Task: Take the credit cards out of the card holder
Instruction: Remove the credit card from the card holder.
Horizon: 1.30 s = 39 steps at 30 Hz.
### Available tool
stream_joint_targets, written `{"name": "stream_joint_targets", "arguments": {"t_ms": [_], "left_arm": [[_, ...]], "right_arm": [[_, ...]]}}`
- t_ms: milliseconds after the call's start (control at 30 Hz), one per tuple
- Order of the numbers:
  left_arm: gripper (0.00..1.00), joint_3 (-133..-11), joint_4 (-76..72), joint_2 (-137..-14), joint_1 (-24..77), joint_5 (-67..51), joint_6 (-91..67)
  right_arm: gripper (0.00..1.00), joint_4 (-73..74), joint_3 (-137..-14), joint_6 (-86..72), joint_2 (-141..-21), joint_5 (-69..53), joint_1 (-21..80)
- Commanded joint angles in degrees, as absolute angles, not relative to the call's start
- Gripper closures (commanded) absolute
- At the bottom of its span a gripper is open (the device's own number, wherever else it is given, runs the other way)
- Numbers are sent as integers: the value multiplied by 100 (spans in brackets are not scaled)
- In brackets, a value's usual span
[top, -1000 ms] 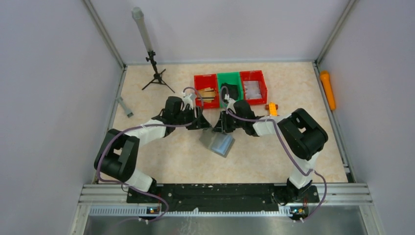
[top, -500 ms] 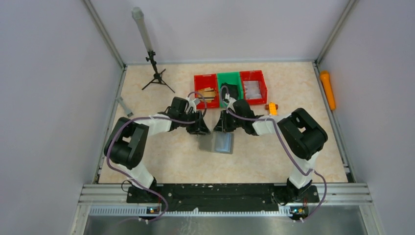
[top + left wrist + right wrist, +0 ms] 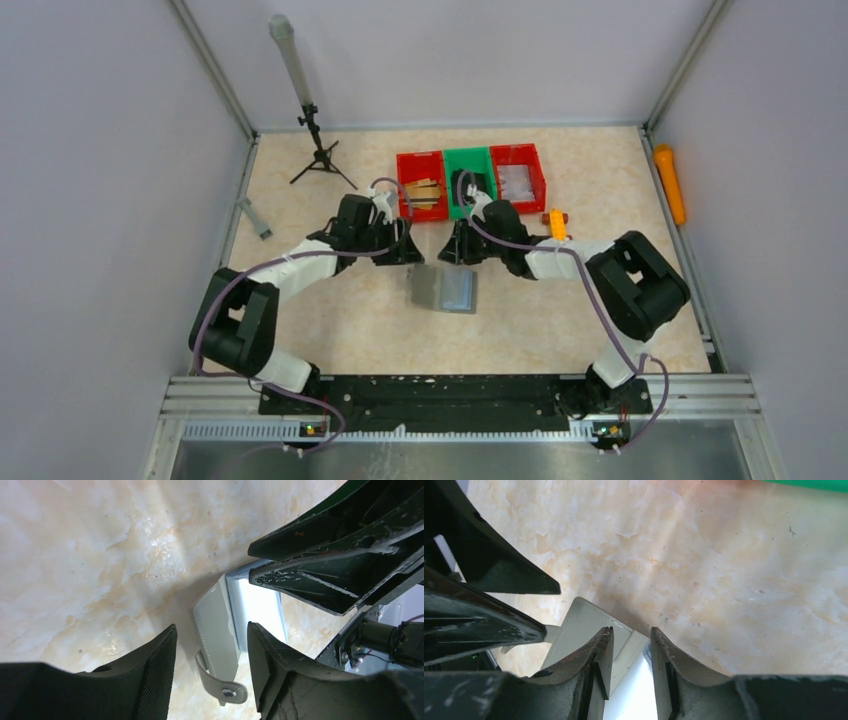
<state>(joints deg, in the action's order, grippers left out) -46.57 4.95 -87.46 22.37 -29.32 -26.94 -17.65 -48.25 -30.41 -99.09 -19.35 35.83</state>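
Note:
The grey card holder (image 3: pixel 443 290) lies open and flat on the table, between and just in front of both grippers. In the left wrist view its grey flap (image 3: pixel 216 630) and snap tab (image 3: pixel 227 694) show between my fingers, beside a shiny silvery-blue pocket (image 3: pixel 256 611). My left gripper (image 3: pixel 408 254) (image 3: pixel 211 627) hangs open above the flap, holding nothing. My right gripper (image 3: pixel 458 254) (image 3: pixel 632 630) hovers over the holder's far edge (image 3: pixel 589 622) with its jaws a narrow gap apart and nothing pinched. I cannot tell the credit cards apart from the glaring pocket.
Behind the grippers stand a red bin (image 3: pixel 421 185), a green bin (image 3: pixel 468 178) and another red bin (image 3: pixel 518 178). A small orange piece (image 3: pixel 555 220) lies by the right arm. A tripod (image 3: pixel 318 152) stands back left and an orange cylinder (image 3: pixel 668 183) lies along the right wall.
The holder has turned from tilted to square on the table. My left gripper swung in toward it and drew back. My right gripper has shifted slightly back, its jaws a little wider.

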Motion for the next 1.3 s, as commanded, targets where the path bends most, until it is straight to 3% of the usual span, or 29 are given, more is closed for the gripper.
{"name": "stream_joint_targets", "arguments": {"t_ms": [0, 133, 400, 667, 700, 767, 833, 933, 1100, 1267], "left_arm": [[41, -4555, 552, -8377, 2231, -2452, -2435], [41, -4809, 765, -8846, 2239, -2787, -2406], [50, -5175, 1144, -9530, 2259, -3309, -2395], [85, -5071, 327, -9827, 2234, -4516, -2809], [90, -5065, 321, -9823, 2207, -4466, -2819], [98, -4987, 227, -9691, 2115, -4267, -2862], [100, -4821, 113, -9497, 2002, -4037, -2919], [100, -4648, 119, -9232, 1839, -3576, -2922], [100, -4735, 564, -9183, 1802, -2699, -2776], [100, -4898, 773, -9461, 1802, -2562, -2725]], "right_arm": [[62, -1934, -4732, -2900, -9583, -1823, 3552], [55, -1944, -4664, -2881, -9479, -1755, 3551], [54, -1951, -4553, -2815, -9294, -1531, 3551], [53, -1940, -4526, -2807, -9216, -1467, 3551], [51, -1945, -4496, -2806, -9171, -1435, 3543], [37, -1936, -4432, -2785, -9053, -1346, 3538], [24, -1917, -4370, -2765, -8928, -1276, 3527], [13, -1812, -4285, -2731, -8782, -1171, 3516], [14, -1633, -4070, -2789, -8549, -905, 3396], [25, -1478, -3977, -2839, -8633, -940, 3275]]}}
